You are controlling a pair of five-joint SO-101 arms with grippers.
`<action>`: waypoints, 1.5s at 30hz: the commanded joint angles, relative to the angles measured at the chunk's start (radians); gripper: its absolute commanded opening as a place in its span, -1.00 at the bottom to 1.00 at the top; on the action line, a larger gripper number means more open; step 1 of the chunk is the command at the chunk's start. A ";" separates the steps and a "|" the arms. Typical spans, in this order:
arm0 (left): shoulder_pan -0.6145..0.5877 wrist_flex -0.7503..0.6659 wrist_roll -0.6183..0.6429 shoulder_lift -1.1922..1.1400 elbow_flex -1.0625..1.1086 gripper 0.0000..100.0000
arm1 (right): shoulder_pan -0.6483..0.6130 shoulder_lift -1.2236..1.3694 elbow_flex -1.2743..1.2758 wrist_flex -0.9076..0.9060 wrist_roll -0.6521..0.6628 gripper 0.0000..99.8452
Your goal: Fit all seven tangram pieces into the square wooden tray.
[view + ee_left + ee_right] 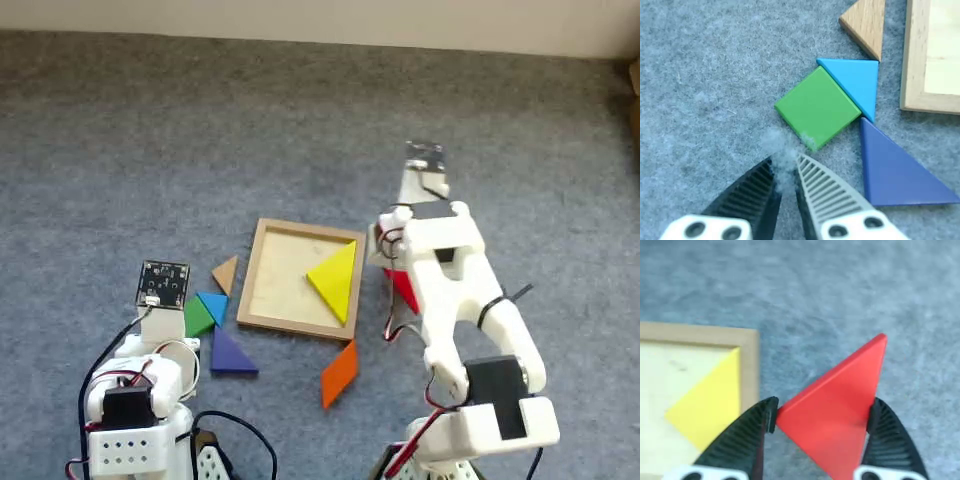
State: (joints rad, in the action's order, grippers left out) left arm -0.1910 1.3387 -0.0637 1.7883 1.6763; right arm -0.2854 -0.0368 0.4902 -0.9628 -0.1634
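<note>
Holding the red triangle (837, 405) tight between its two fingers, the right gripper (821, 415) sits just to the right of the square wooden tray (300, 232). The step in hand looks like putting this piece into the tray. To do it well, the arm should lift the piece up over the wooden rim, carry it left, and turn it so one edge lies flat along the yellow triangle (338, 278), which lies in the right part of the tray. It should go down slowly so it does not bump the yellow piece or catch on the rim. The free floor of the tray lies left of this gripper. On the near left, the left gripper (785, 164) is almost closed on nothing, its tips just beside the green square (817, 107).
</note>
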 commanded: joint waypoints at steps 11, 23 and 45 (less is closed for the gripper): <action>-0.008 0.006 0.003 0.027 0.021 -0.99 | -0.229 -0.065 -0.028 0.081 0.350 -0.69; -0.008 0.006 0.003 0.027 0.021 -0.99 | -0.377 -0.064 -0.022 0.166 0.712 -0.69; -0.008 0.006 0.003 0.027 0.021 -0.99 | -0.383 0.054 0.021 0.326 0.933 -0.57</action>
State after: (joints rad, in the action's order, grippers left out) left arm -0.1910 1.3387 -0.0637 1.7883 1.6763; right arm -0.6552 0.0353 0.5224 -0.6544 0.7618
